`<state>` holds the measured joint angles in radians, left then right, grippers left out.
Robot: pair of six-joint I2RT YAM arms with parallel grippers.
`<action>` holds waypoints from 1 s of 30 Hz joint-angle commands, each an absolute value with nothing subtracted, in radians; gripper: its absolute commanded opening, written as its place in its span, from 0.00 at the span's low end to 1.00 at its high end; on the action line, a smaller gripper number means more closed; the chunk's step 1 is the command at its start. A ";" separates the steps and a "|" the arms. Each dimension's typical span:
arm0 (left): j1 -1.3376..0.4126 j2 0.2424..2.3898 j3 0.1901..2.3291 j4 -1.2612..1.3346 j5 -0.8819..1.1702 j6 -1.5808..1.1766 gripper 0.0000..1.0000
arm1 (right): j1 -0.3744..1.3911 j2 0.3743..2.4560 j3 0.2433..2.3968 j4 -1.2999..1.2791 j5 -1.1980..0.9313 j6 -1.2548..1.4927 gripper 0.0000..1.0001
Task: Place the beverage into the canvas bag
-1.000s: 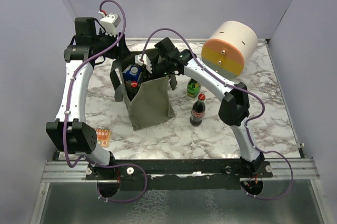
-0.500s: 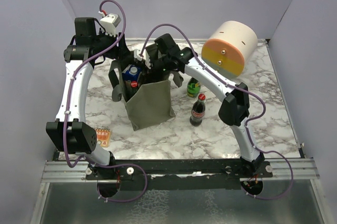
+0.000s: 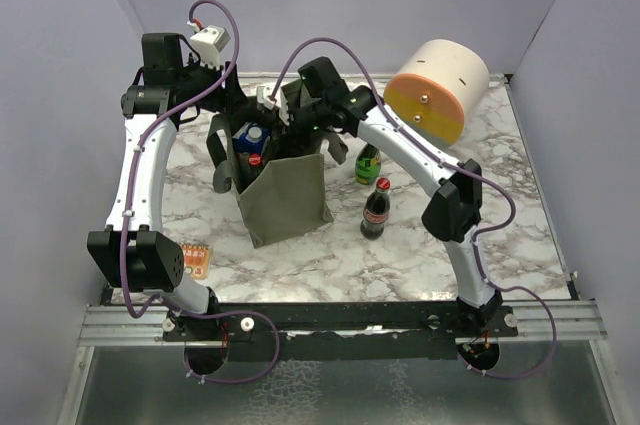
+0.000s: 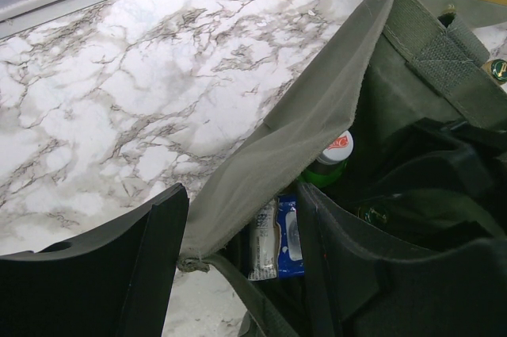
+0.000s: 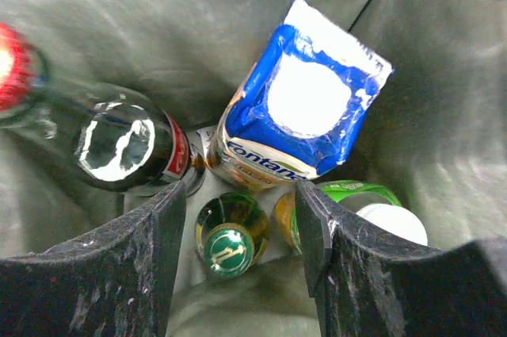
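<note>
The olive-green canvas bag [image 3: 285, 195] stands upright in the middle of the marble table. In the right wrist view a beverage [image 5: 230, 243], a green glass bottle with a green cap, stands on the bag's floor. My right gripper [image 5: 242, 202] hangs open above it, with a finger on each side and neither touching it. From above, the right gripper [image 3: 283, 115] is over the bag's mouth. My left gripper [image 4: 242, 202] is open and straddles the bag's rim [image 4: 317, 115], one finger outside and one inside. It sits at the bag's back left corner [image 3: 228, 130].
Inside the bag are a blue carton [image 5: 297, 111], a cola bottle [image 5: 119, 143] and a green bottle with a white cap [image 5: 372, 214]. Outside stand a green bottle [image 3: 368, 165] and a cola bottle [image 3: 376, 208]. A cream-and-orange cylinder [image 3: 437, 90] lies back right, a snack pack [image 3: 197, 259] front left.
My right gripper has opened and let go of the green-capped bottle inside the bag, and has risen a little from the bag's mouth. The left arm has not moved.
</note>
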<state>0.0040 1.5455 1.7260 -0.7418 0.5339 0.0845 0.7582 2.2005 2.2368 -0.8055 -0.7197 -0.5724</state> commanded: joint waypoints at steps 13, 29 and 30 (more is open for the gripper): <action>-0.003 1.542 1.733 -0.737 0.568 0.073 0.59 | 0.711 1.892 2.173 -0.699 -0.589 -0.497 0.58; -0.005 1.543 1.733 -0.726 0.578 0.058 0.59 | 0.439 1.664 1.819 -0.691 -0.459 -0.423 0.59; -0.006 1.543 1.733 -0.727 0.578 0.058 0.59 | 0.433 1.654 1.784 -0.689 -0.456 -0.427 0.59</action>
<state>0.0040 1.5459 1.7260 -0.7410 0.5354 0.0761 0.4545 1.7199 1.8912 -0.6971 -0.5049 -0.4374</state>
